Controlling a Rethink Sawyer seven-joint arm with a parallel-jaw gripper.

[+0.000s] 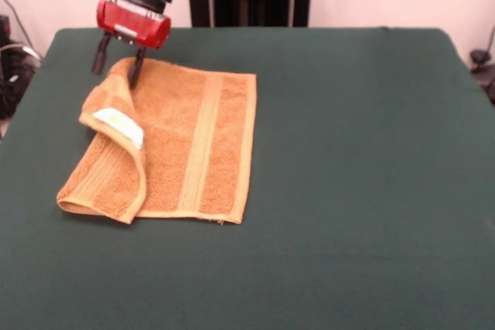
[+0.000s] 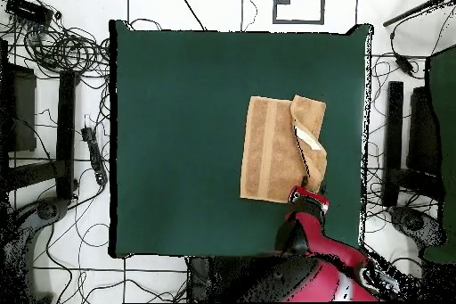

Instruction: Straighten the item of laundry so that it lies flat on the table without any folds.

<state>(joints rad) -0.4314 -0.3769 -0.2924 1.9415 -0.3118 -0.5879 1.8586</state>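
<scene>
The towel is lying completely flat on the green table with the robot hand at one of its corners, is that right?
Not quite. The towel is not flat: one side is folded over onto the rest, showing the white label, as the front view shows. The hand is indeed at a corner, on the green table.

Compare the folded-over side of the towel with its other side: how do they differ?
The towel lies single and flat on its open side, pale band showing; the folded side is doubled over, raised, showing a white label. The gripper straddles the folded side's corner only. Both are orange-tan terry.
</scene>
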